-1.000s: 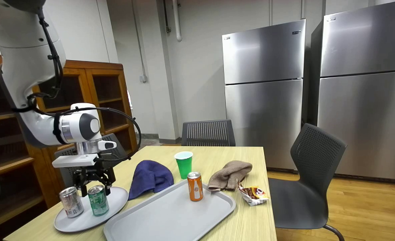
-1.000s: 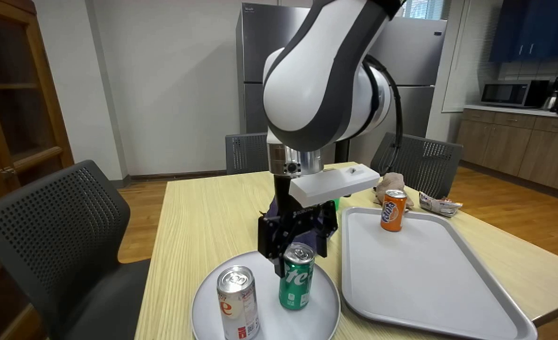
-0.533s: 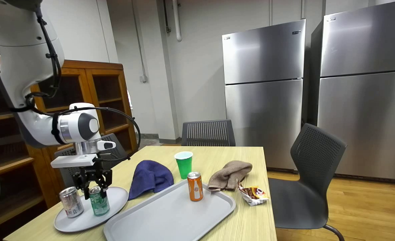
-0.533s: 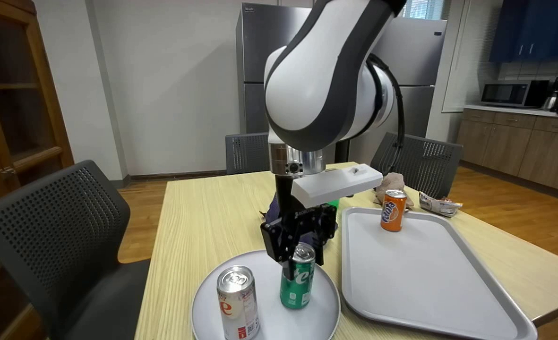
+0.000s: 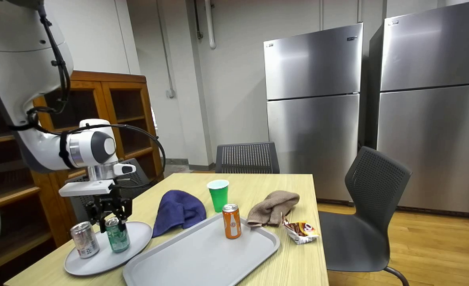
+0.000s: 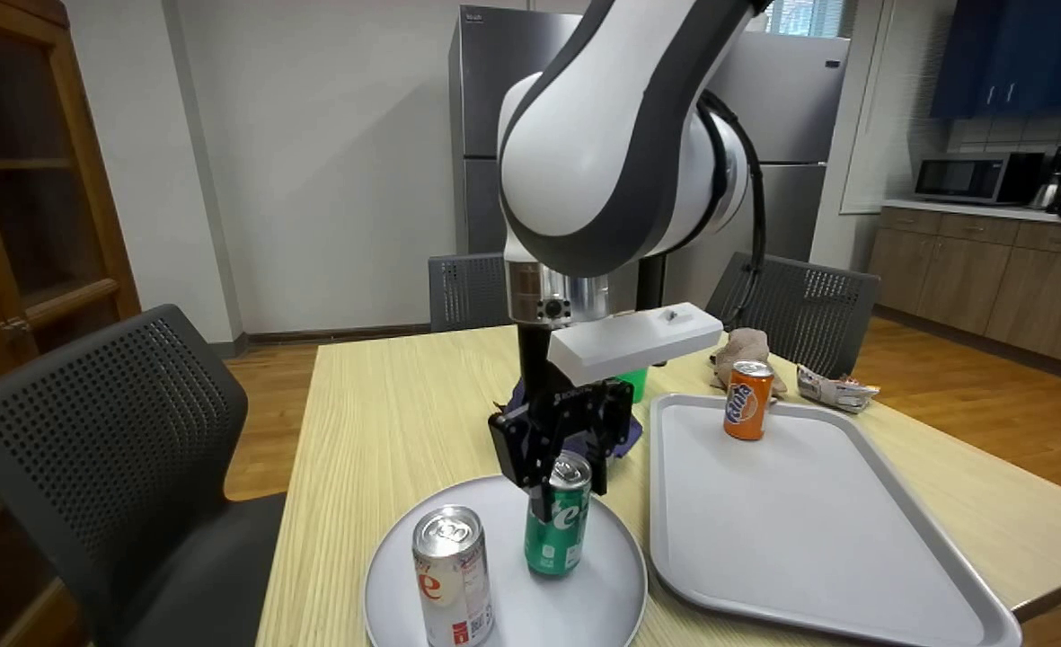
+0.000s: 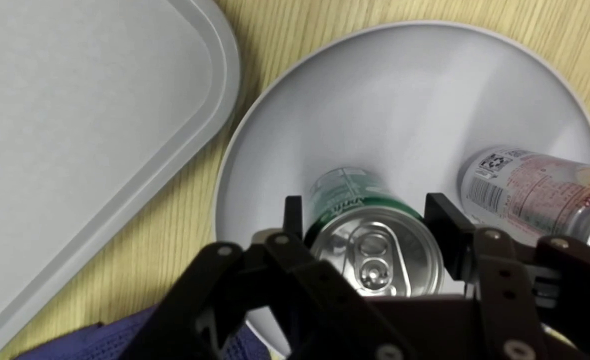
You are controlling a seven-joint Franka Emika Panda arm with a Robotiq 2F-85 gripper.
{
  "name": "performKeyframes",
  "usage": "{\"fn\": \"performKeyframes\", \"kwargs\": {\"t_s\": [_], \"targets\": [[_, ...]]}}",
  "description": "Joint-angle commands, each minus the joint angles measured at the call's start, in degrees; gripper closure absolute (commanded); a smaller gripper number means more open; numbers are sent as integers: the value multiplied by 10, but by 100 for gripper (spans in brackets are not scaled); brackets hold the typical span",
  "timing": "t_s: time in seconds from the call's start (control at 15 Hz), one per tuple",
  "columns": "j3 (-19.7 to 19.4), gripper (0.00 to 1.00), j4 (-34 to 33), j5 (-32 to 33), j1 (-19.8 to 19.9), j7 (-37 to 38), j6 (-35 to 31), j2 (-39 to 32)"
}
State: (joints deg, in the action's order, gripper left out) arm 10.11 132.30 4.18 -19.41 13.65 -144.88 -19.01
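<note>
My gripper (image 5: 113, 226) is shut on a green Sprite can (image 5: 118, 238), with one finger on each side near its top. The can stands roughly upright, slightly above a grey round plate (image 5: 141, 232). The wrist view shows the gripper (image 7: 362, 220) from above, with the can's silver lid (image 7: 374, 250) between the dark fingers (image 7: 447, 235). A white and silver can (image 6: 452, 575) stands on the plate beside the green one. It also shows in the wrist view (image 7: 529, 195), close to a finger. The can's lower side is partly hidden there.
A grey tray (image 6: 782, 503) lies beside the plate, holding an orange Fanta can (image 6: 747, 402). A dark blue cloth (image 5: 180, 212), a green cup (image 5: 219, 196), a brown cloth (image 5: 274, 208) and a snack bag (image 5: 301, 230) lie around it. A chair (image 6: 117, 467) stands by the table.
My gripper was already around the green can and its fingers closed on it. Since half a second ago, the gripper and can have risen slightly.
</note>
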Motion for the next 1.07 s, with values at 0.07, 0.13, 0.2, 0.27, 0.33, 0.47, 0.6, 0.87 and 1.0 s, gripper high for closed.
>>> {"fn": "performKeyframes", "kwargs": {"t_s": [0.07,0.13,0.2,0.27,0.33,0.47,0.6,0.87,1.0], "targets": [[-5,62,5,19,-5,30,-17,49],[-8,62,5,23,-5,37,-20,56],[-10,62,6,25,-4,42,-21,62],[-13,62,6,31,-3,51,-20,68],[-17,62,9,37,-2,61,-17,76],[-25,62,11,50,1,81,-11,87],[-36,62,14,64,5,101,-7,97],[-59,62,24,99,15,144,5,113],[-69,62,29,109,24,158,11,118]]}}
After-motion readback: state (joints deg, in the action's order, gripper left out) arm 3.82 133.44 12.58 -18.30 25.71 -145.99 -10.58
